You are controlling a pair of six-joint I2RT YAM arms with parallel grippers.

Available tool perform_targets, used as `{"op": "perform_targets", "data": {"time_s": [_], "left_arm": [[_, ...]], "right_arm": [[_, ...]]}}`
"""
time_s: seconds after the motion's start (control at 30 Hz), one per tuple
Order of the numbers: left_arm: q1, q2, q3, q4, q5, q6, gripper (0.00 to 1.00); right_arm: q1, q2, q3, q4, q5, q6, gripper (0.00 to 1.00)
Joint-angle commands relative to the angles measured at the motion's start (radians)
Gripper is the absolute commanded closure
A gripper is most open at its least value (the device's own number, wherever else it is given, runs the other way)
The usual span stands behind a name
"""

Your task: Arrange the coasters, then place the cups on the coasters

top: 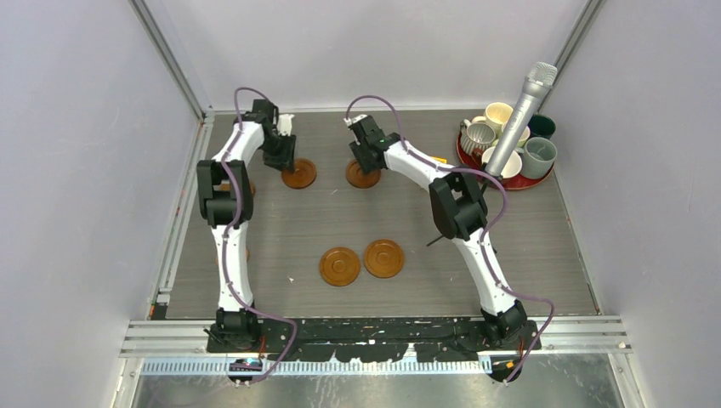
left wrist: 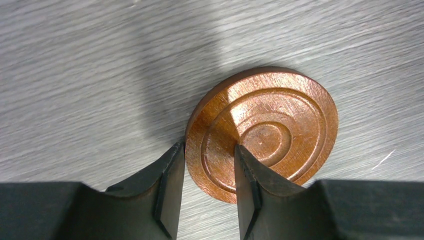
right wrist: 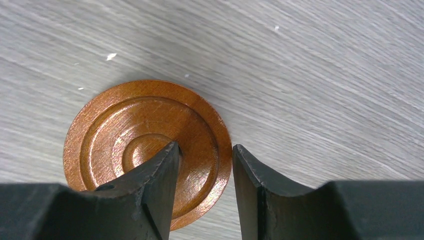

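Observation:
My left gripper (left wrist: 210,150) is shut on the rim of a brown coaster (left wrist: 270,131). One finger is outside its edge and the other is in its groove, and the disc looks tilted off the table. In the top view this gripper (top: 285,161) is at the back left over that coaster (top: 299,175). My right gripper (right wrist: 205,150) straddles the right rim of another coaster (right wrist: 125,135), which lies flat; its jaws are partly closed. From above, that pair (top: 364,161) sits at the back centre. Two more coasters (top: 339,266) (top: 383,257) lie side by side mid-table. The cups (top: 480,136) are crowded together at the back right.
The cups stand on a glossy red round tray (top: 544,178) in the back right corner. A silver microphone (top: 523,106) leans over that tray. Grey walls and metal rails border the table on three sides.

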Motion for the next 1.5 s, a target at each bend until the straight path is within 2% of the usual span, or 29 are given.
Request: {"op": "perform_targets", "data": {"time_s": [0.0,0.4,0.67,0.93,1.07,1.13,1.27,1.47], "left_arm": [[-0.04,0.029,0.052,0.003,-0.011,-0.024,0.62],[-0.062,0.024,0.076,0.006,-0.049,-0.035,0.59],[-0.051,-0.026,0.131,-0.04,0.001,-0.03,0.39],[-0.025,-0.115,0.193,-0.093,0.006,-0.036,0.25],[0.024,-0.165,0.185,-0.204,0.044,0.02,0.18],[0.09,-0.22,0.117,-0.21,0.093,0.048,0.02],[0.222,-0.329,-0.025,-0.197,0.155,0.075,0.0],[0.348,-0.4,-0.191,-0.15,0.046,0.13,0.0]], "right_arm": [[-0.017,0.011,-0.03,-0.041,0.045,-0.023,0.52],[-0.015,-0.039,-0.059,-0.049,0.026,-0.019,0.52],[-0.004,-0.075,0.008,-0.05,0.027,-0.003,0.49],[0.024,-0.131,0.102,-0.063,-0.026,0.0,0.43],[0.057,-0.186,0.087,-0.089,-0.111,-0.018,0.35],[0.077,-0.217,0.062,-0.106,-0.149,-0.032,0.29],[0.114,-0.298,-0.034,-0.13,-0.227,-0.058,0.21],[0.14,-0.399,-0.199,-0.16,-0.352,-0.083,0.14]]}}
